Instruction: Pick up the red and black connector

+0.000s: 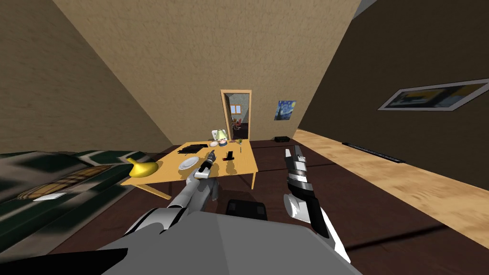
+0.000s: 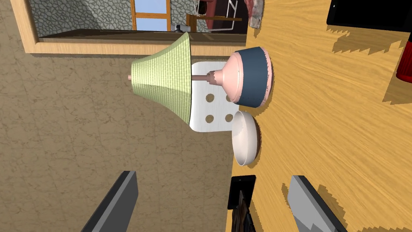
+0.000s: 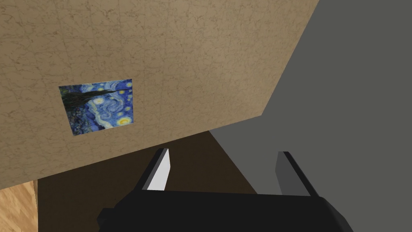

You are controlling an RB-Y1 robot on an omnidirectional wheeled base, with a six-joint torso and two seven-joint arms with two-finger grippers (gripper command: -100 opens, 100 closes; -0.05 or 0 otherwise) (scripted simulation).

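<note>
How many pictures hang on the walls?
2: a blue painting on the far wall, a framed picture on the dark side wall. Others may hang out of view.

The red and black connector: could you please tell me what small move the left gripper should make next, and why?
Probably shift the left gripper sideways to the robot's right until it lines up with the connector. The gripper is open over the table, aimed at the lamp and bowl, and the connector lies to its right.

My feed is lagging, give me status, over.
Both grippers open: left gripper over the table, right gripper off it. Red and black connector on the table right of left gripper, untouched. Nothing between them.
</note>
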